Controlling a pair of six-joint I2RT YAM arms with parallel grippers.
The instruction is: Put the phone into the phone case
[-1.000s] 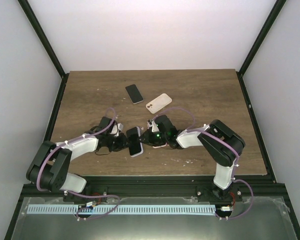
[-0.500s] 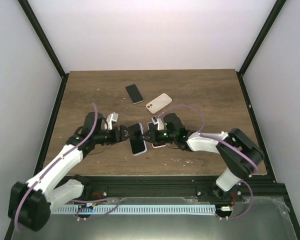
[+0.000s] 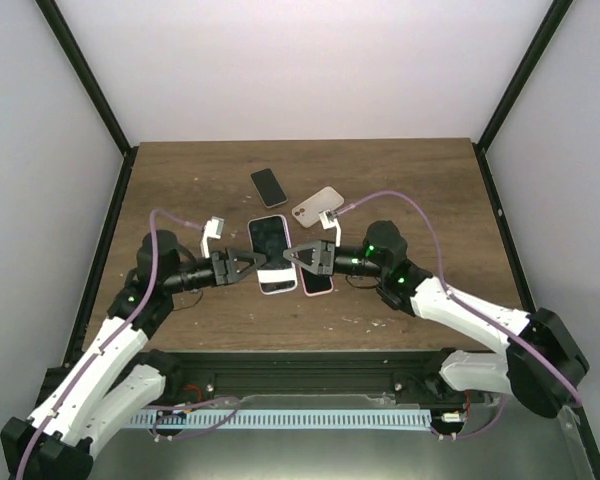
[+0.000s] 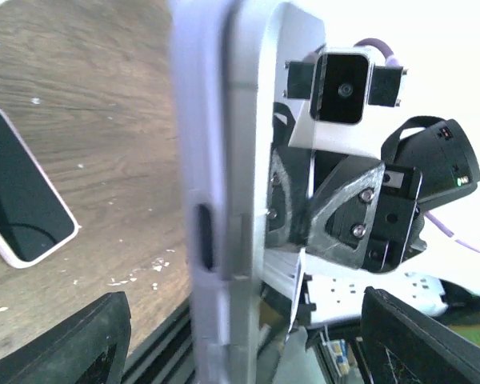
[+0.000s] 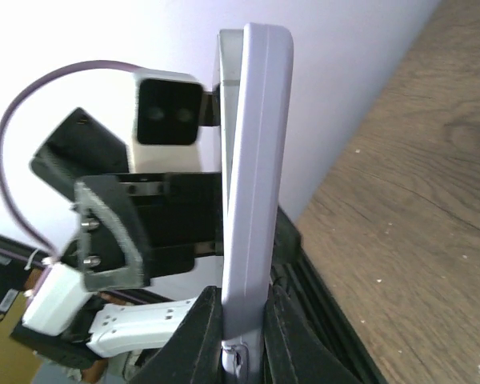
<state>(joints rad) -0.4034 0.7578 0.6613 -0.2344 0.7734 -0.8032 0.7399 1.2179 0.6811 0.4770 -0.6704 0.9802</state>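
**A:** Phone (image 3: 269, 243) progress: how did it look?

**B:** Mostly done, I judged. It sat inside the phone case (image 5: 260, 176). The pair was held off the table (image 3: 410, 190), hanging just left of the pink-rimmed phone (image 3: 317, 283) that lay flat. Along one edge a thin strip seemed to stand slightly proud of the case. So a last press to seat it, then setting it down, looked to be what was left. Whether every corner had snapped in, I could not tell.

**A:** And the grippers?

**B:** The left gripper (image 3: 250, 263), further left of the pink-rimmed phone, had its jaws spread wide. The cased edge ran between the fingers (image 4: 72, 344) without touching either, as far as the wrist view showed. The right gripper (image 3: 295, 258), over the far end of the pink-rimmed phone, was pinched narrow on the long side of the phone case. It alone carried the load.
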